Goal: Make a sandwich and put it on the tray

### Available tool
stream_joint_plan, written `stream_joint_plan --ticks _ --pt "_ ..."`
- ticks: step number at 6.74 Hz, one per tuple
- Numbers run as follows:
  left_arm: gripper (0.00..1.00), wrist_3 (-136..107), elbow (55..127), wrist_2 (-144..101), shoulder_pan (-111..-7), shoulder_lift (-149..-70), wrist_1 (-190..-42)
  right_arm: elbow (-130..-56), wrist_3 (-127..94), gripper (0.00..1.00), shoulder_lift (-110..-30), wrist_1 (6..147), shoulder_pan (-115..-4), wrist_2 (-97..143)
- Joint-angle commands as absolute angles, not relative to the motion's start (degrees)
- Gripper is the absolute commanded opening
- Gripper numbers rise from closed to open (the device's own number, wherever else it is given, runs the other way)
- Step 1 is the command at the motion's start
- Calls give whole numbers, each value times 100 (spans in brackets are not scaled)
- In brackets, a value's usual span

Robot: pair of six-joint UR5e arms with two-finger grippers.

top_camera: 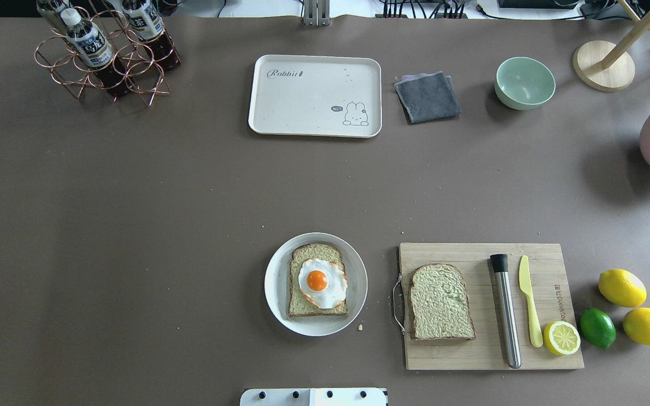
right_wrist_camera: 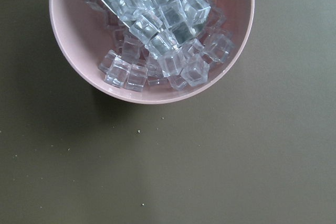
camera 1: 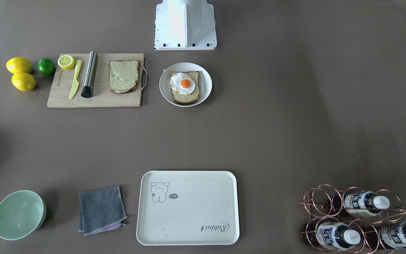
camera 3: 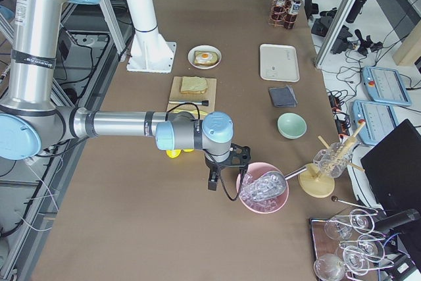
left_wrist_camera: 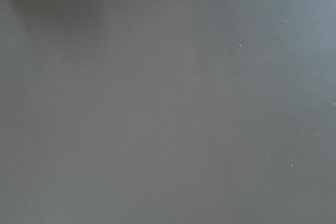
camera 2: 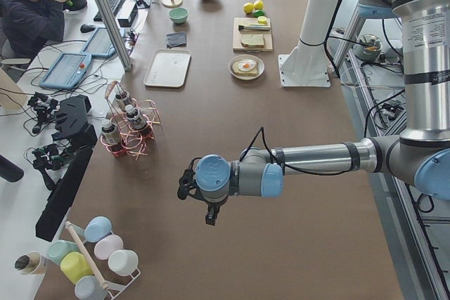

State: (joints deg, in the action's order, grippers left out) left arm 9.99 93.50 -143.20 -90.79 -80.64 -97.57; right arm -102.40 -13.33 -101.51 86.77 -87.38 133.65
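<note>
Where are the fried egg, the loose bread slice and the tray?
Egg (top_camera: 317,281), overhead view, on its yolk.
Bread slice (top_camera: 440,301), overhead view, its middle.
Tray (top_camera: 302,101), overhead view, bare middle.

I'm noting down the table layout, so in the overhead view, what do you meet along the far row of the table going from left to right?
bottles → tray → grey cloth → green bowl → wooden stand

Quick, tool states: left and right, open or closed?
Left tool: cannot be told; it shows only in a side view.
Right tool: cannot be told; it shows only in a side view.
</note>
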Motion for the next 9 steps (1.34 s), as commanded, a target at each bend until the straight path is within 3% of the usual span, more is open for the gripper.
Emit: stream_joint_plan --ticks 1,4,8,9 --pt "98 60 9360 -14370 -9070 -8191 -9756 -10239 -1336 100 -10186 8666 -8736 13386" --pt "98 -70 9352 -14414 -9070 -8200 -9773 -10248 -1327 100 -10239 8657 -8736 13386" --pt "98 -62 9395 -14405 -9070 -8611 -10010 -10713 -1371 100 -10169 7499 -8736 13691" --pt "98 -53 9430 -14414 -9070 -8674 -10620 -10870 -1423 100 -10152 7462 -8728 13737"
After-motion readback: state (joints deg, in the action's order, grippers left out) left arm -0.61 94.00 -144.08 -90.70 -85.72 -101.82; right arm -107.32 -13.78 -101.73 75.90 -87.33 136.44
